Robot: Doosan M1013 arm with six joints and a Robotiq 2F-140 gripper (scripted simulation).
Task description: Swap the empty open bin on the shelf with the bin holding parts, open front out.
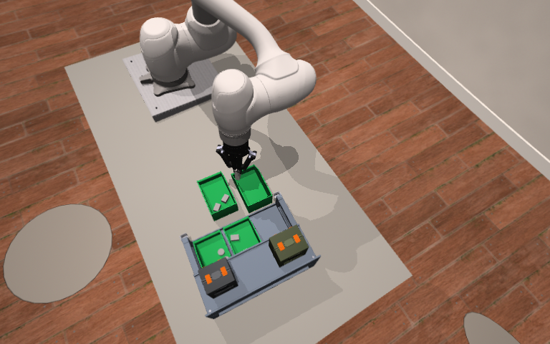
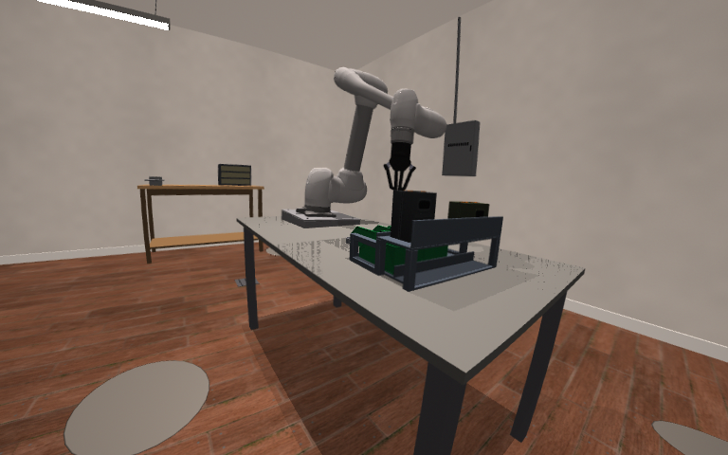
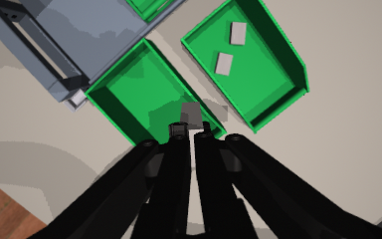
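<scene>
The empty green bin (image 1: 252,188) (image 3: 141,82) stands upright on the table, in front of the shelf (image 1: 273,221) (image 2: 459,230) (image 3: 95,30). The green bin with parts (image 1: 214,188) (image 3: 264,75) stands upright beside it, with a narrow strip of table between them. Two grey blocks lie in it, one block (image 1: 225,198) (image 3: 238,33) close to the other block (image 1: 217,207) (image 3: 224,64). My gripper (image 1: 237,175) (image 3: 191,116) is shut and empty. It points down over the empty bin's end away from the shelf, near the side facing the parts bin. The exterior view hides its tips behind a dark box.
The shelf's gap is at its right in the top view. Two other green bins, a left bin (image 1: 206,247) and a middle bin (image 1: 245,244), fill the other spots. A dark grey box (image 1: 217,284) (image 2: 402,217) and an olive box (image 1: 288,251) stand on the upper board.
</scene>
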